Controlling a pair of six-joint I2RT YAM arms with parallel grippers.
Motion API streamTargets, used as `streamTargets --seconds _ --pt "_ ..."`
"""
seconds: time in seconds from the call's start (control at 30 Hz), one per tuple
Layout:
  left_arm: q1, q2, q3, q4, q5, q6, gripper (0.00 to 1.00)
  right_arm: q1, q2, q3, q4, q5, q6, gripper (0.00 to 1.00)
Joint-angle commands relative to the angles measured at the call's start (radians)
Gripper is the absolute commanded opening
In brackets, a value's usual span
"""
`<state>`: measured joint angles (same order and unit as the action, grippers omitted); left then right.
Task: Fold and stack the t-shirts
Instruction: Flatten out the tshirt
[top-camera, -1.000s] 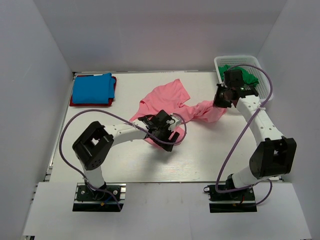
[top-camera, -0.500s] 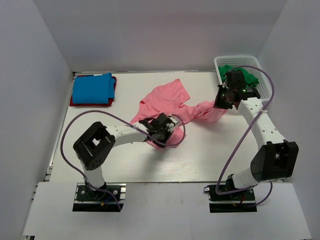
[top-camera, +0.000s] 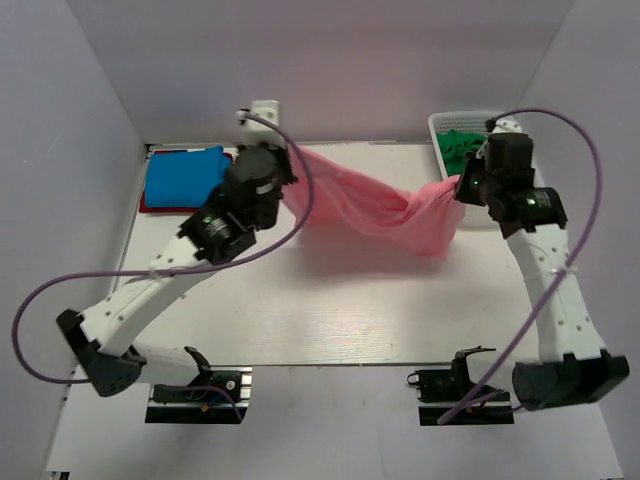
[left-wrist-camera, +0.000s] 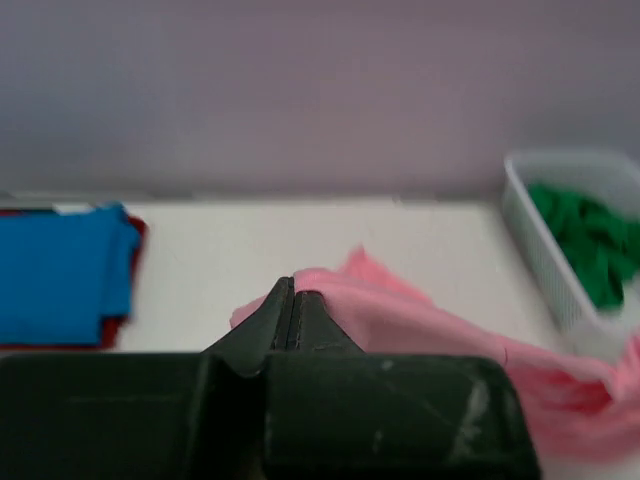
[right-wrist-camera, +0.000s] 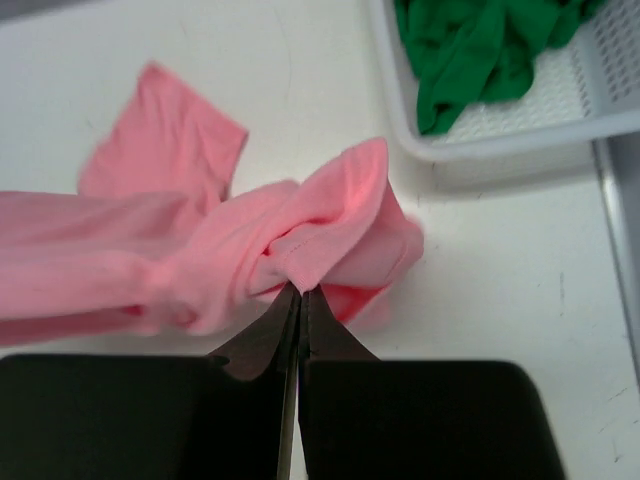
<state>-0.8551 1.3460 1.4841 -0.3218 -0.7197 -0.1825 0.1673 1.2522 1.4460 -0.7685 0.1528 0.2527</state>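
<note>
Top external view: the pink shirt (top-camera: 370, 205) hangs stretched between both arms above the worktop (top-camera: 350, 310).
The left fingers (left-wrist-camera: 282, 312) are clenched on one edge of it, up near the back wall. The right fingers (right-wrist-camera: 272, 335) pinch a bunched fold at the other end, just beside the basket (top-camera: 440, 124) of green shirts (top-camera: 462, 146). Held apart like this, the cloth sags in a twisted band, and its middle seems clear of the surface. I'd guess the point is to pull it out straight so it can be laid flat for folding. The blue shirt (top-camera: 185, 172) lies folded on the red one (top-camera: 143, 205) in the far left corner, which looks like the stack this one is bound for.
</note>
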Motion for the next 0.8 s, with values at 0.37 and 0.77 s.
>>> streamTargets --seconds 0.37,0.77 --pt "-0.010 -0.266 0.340 0.224 -0.032 0.394 0.00 -0.002 -0.289 0.301 -0.012 -0.006 -0.159 0.00" --pt "0.002 -0.363 0.496 0.052 0.266 0.284 0.00 -0.002 -0.478 0.324 -0.034 -0.199 -0.147 0.00"
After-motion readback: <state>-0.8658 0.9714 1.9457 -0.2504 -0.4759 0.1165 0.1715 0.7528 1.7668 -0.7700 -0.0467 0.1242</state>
